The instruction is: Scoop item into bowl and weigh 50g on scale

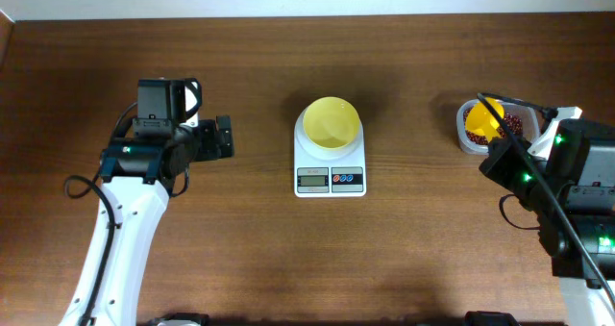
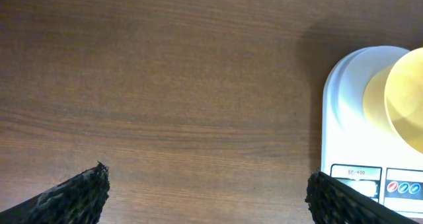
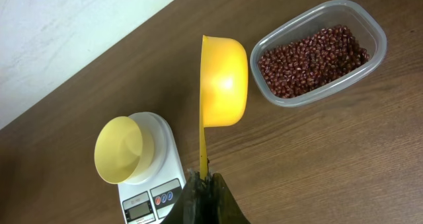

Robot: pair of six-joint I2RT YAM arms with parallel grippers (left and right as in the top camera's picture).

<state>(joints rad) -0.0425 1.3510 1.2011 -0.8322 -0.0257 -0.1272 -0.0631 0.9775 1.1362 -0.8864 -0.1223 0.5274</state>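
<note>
The pale-yellow bowl (image 1: 332, 123) stands on the white scale (image 1: 330, 173) at mid-table; both also show in the right wrist view, the bowl (image 3: 123, 149) on the scale (image 3: 165, 171). Dark reddish-brown beans (image 3: 310, 57) fill a clear container (image 3: 370, 62) at the far right (image 1: 465, 134). My right gripper (image 3: 204, 179) is shut on the handle of a yellow scoop (image 3: 225, 82), whose cup hangs beside the container, seen over it from above (image 1: 484, 119). My left gripper (image 2: 205, 191) is open over bare wood, left of the scale (image 2: 350, 138).
The brown wooden table (image 1: 240, 259) ends at a pale wall along its far edge (image 3: 59, 39). Black cables trail from both arms.
</note>
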